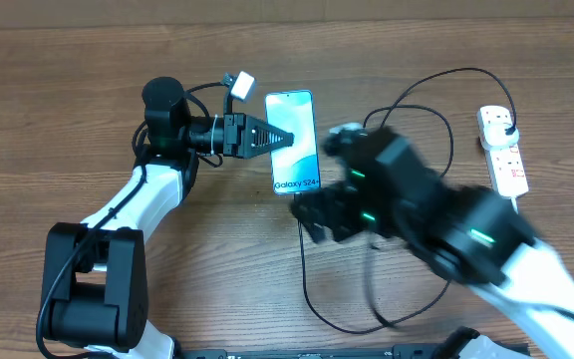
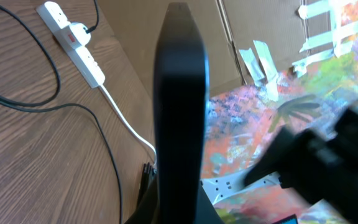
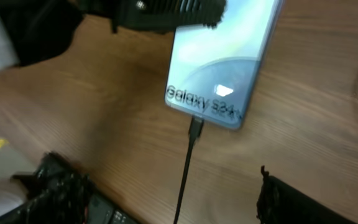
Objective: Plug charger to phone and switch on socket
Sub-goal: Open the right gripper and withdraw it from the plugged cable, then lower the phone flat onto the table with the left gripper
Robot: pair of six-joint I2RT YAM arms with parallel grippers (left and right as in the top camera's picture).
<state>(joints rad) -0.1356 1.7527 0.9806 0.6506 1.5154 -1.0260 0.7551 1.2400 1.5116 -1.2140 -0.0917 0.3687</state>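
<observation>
**Overhead view**
- Tabletop: a brown wood-grain tabletop (image 1: 88, 80) carries everything.
- Phone: a slim rectangular phone (image 1: 294, 143) with a light blue-teal screen and dark "Galaxy" lettering lies flat near the middle. Its lettered end points toward the robot.
- Left tool: the left tool (image 1: 279, 138) reaches in from the left, its black tips closed over the phone's left edge.
- Right tool: the right tool (image 1: 317, 217) is motion-blurred, just beside the phone's lettered end.
- Charger: a thin black charger cable (image 1: 305, 269) leaves the lettered end and loops across the tabletop to the socket.
- Socket: a white elongated socket strip (image 1: 503, 155) with red markings lies at the far right, well apart from the phone.

**Left wrist view**
- Phone: its dark narrow edge (image 2: 179, 112) fills the centre.
- Socket: the socket strip (image 2: 73, 46) is at upper left, with the charger cable (image 2: 48, 81) curving near it.
- Cord: a thick white cord (image 2: 126, 127) trails from the strip.

**Right wrist view**
- Phone: the phone's (image 3: 222, 62) screen faces up.
- Connector: the small black connector tip (image 3: 196, 127) sits in the middle of the lettered edge, and the charger cable (image 3: 184, 180) runs straight toward the camera.
- Left tool: the black ribbed left tool (image 3: 166, 9) lies across the phone's far end, gripping it.
- Right tool: the right tool (image 3: 160, 186) is spread wide, with black fingers (image 3: 61, 193) at the two lower corners. The cable passes between them untouched.
</observation>
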